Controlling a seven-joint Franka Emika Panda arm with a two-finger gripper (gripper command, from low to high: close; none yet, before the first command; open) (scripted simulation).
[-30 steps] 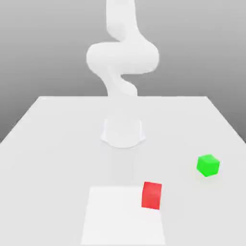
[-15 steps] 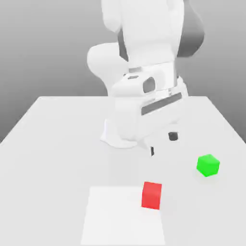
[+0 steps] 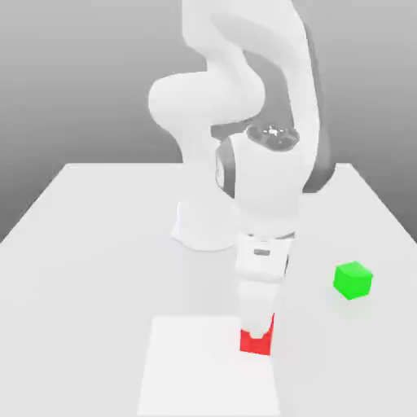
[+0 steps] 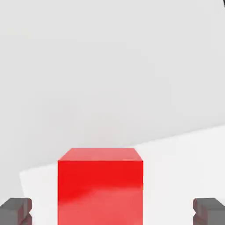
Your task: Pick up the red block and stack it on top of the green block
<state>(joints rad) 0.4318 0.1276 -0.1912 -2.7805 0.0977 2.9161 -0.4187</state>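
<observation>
**Spotter:** Hand view first: the small matte bright red cube point(image 4: 100, 184) sits square between your two dark grey finger pads point(image 4: 16, 210), with clear space on both sides. The white arm's two-finger gripper point(image 3: 256, 332) is spread wide and has hold of nothing. In the exterior view it stands upright over the cube, which rests on the far edge of the pale square patch point(image 3: 183, 366) on the white table point(image 3: 98, 244).

**Operator:** What should I worry about?

**Spotter:** Closing too high, I'd judge. The pads look to be only partway down the cube's sides; a shallow pinch could let it slip or tip on the lift. An uneven close might also shove it sideways.

**Operator:** Anything in the way?

**Spotter:** Nothing that I can see. The small matte bright green cube point(image 3: 353, 280) sits well apart, toward the exterior view's right and a little farther back, with open table between. It lies turned relative to the red one, so watch the alignment when you place.
</observation>
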